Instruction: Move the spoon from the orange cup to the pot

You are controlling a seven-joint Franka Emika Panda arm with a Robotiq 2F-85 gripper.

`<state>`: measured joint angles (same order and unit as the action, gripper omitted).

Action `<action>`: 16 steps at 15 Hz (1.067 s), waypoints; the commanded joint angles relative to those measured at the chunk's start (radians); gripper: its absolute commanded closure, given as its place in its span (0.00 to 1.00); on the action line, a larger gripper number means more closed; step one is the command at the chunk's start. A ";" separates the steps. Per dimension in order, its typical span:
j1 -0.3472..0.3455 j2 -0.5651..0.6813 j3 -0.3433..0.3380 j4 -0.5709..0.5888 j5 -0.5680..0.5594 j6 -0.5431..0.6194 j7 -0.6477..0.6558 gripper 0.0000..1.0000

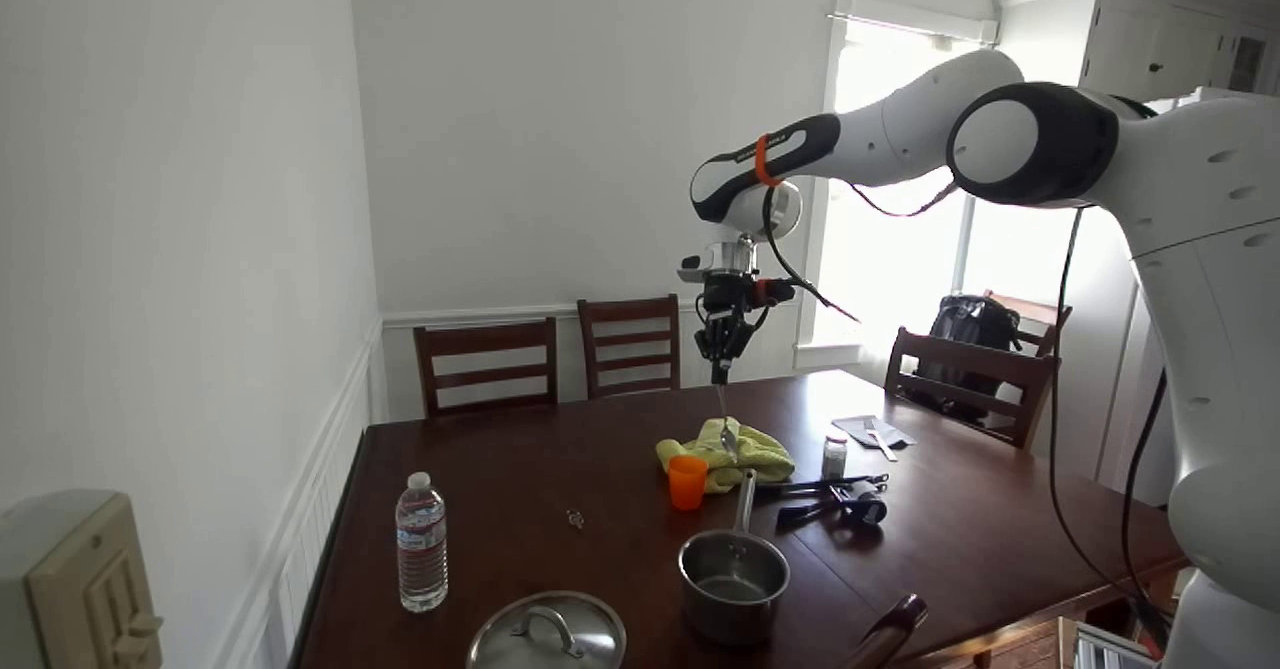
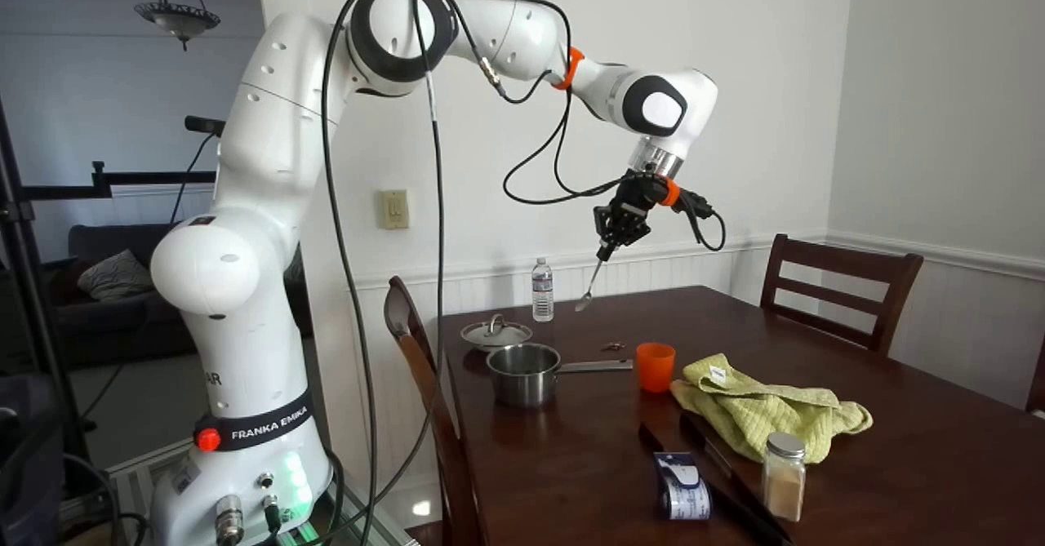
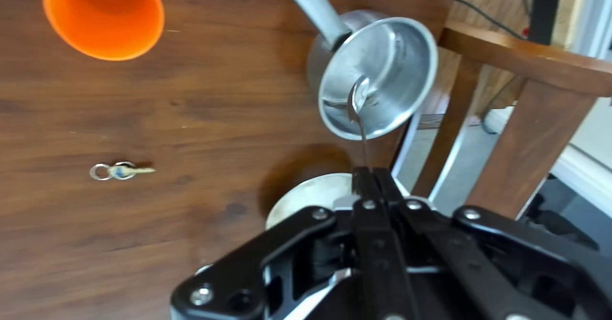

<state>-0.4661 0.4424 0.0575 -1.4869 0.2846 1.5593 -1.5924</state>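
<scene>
My gripper is shut on the spoon and holds it in the air above the table, bowl end down. The gripper and the spoon are raised in both exterior views. In the wrist view the fingertips pinch the spoon's thin handle, and its bowl appears in line with the pot's opening. The metal pot stands upright on the table; its wall also shows in the exterior views. The orange cup stands upright beyond the pot's handle, with no spoon in it.
A domed lid lies near the pot, with a water bottle beyond it. A key lies on the table. A yellow-green towel is beside the cup. A jar and dark utensils stand or lie nearby. A chair is at the edge.
</scene>
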 commanded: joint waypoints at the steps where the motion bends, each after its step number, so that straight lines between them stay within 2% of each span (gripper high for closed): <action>1: 0.044 -0.005 -0.044 -0.099 0.009 -0.089 -0.135 0.99; 6: 0.114 0.094 -0.042 -0.193 -0.010 -0.149 -0.238 0.99; 9: 0.153 0.163 -0.040 -0.183 -0.041 -0.234 -0.251 0.99; 11: 0.170 0.185 -0.043 -0.180 -0.045 -0.237 -0.241 0.99; 16: 0.139 0.158 -0.049 -0.111 0.026 -0.258 -0.235 0.99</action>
<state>-0.3022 0.6326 0.0273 -1.6543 0.2633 1.3418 -1.8165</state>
